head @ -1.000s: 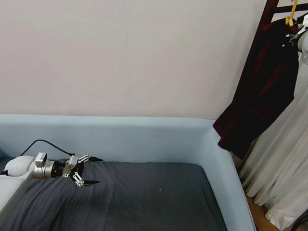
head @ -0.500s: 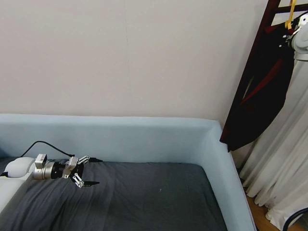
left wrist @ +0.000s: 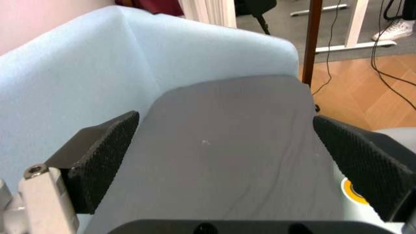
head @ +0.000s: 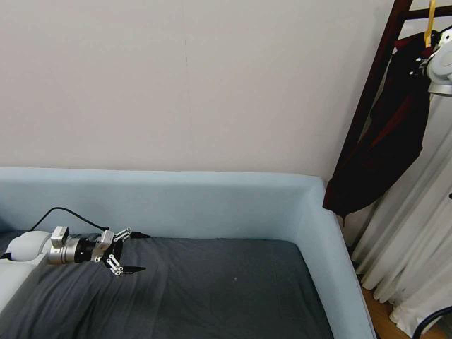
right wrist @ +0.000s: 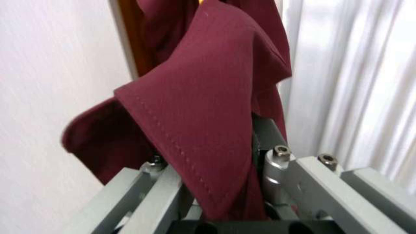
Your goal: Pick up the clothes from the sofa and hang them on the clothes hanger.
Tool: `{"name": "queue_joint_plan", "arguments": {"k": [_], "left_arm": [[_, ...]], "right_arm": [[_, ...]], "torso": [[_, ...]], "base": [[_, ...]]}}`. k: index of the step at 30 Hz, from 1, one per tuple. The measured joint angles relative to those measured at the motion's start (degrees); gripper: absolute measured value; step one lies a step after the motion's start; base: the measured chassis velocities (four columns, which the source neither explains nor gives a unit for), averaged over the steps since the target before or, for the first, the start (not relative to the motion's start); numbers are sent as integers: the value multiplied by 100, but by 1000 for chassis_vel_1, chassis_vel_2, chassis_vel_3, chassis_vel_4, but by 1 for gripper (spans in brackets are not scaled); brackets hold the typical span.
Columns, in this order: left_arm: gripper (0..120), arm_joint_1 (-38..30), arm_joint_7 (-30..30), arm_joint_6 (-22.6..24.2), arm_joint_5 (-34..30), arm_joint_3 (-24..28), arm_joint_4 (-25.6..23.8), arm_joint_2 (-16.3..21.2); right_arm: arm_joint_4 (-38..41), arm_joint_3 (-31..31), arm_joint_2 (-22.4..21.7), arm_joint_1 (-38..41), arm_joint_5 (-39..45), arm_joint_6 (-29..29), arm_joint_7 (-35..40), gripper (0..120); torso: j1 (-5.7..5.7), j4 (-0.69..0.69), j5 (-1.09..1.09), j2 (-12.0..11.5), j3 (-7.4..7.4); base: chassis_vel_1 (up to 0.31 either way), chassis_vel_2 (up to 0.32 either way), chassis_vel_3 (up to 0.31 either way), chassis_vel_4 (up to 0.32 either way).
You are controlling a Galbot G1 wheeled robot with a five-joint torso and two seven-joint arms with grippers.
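Pale wall (head: 176,85), blue sofa (head: 212,205), grey cushion (head: 226,289), left tool (head: 141,251) spread empty, right tool (right wrist: 217,165) pinching maroon garment (head: 385,141)

Living room with sofa (head: 212,205), curtains (head: 417,240)

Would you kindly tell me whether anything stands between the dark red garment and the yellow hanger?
Nothing visible does. The right end effector grips the dark red garment just below the yellow hanger; the white curtain hangs beside. The left end effector hovers over the sofa.
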Motion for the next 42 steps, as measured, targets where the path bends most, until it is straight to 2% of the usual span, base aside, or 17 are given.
{"name": "queue_joint_plan", "arguments": {"k": [10,16,21,35,40,41,42], "left_arm": [[100,-1,0,-12,-8,5,12,9],[100,3,0,-43,-11,4,49,2],[100,3,1,-56,-13,4,57,-21],[100,104,1,-101,-18,-61,29,-39],[100,148,1,-137,-31,-83,26,-18],[100,150,1,-145,-33,-84,32,-12],[100,150,1,-145,-33,-84,32,-12]], "right_arm": [[-166,23,154,22,13,78,-11,8],[-125,78,175,37,103,68,247,8],[9,222,127,-66,360,100,517,8],[460,239,44,-159,642,177,567,8],[499,243,6,-212,585,185,367,22],[579,251,-36,-248,563,187,310,29],[579,251,-36,-248,563,187,310,29]], "torso": [[0,1,0,0,0],[0,1,-2,0,0],[0,0,-1,0,0],[0,-1,-1,0,-1],[0,-1,-1,0,-1],[0,0,-1,1,-1],[0,0,-1,1,-1]], "base": [[0,0,0,0],[0,0,0,0],[0,0,0,0],[0,0,0,0],[0,0,0,0],[0,0,0,0],[0,0,0,0]]}}
